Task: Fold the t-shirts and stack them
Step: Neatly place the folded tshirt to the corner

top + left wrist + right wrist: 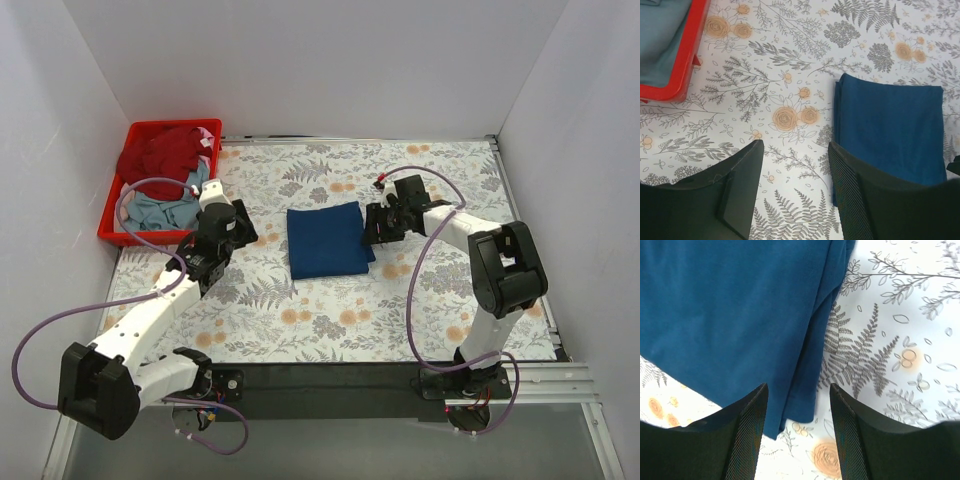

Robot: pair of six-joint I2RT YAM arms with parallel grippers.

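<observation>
**Both end effectors stand open beside the folded navy shirt**

The navy blue t-shirt [328, 240] lies folded into a neat rectangle near the middle of the flower-printed surface [450, 300]. It is flat, with its long sides running roughly 12 to 6 o'clock in the top view. Stacked cloth edges show along its 9 o'clock side in the left wrist view.

The left end effector [795, 170] hangs at the shirt's 9 o'clock side, between the shirt and the red crate [108, 218]. Its fingers [740, 180] are spread well apart with only bare printed surface between them, so it holds nothing. The shirt's folded edge passes just beside the right-hand finger in that view.

The right end effector [799, 415] sits at the shirt's 3 o'clock edge. Its fingers [747, 430] are also parted at a moderate width. The shirt's edge lies below the gap between them, and the pads are not closed on the cloth.

The red crate stands at about 10 o'clock on the surface, against the left wall. Inside it the dark red t-shirt [165, 150] is bunched at the far, 12 o'clock end. The pale grey-blue t-shirt [160, 208] lies crumpled at the near, 6 o'clock end. Both are unfolded and well apart from the navy one.
</observation>
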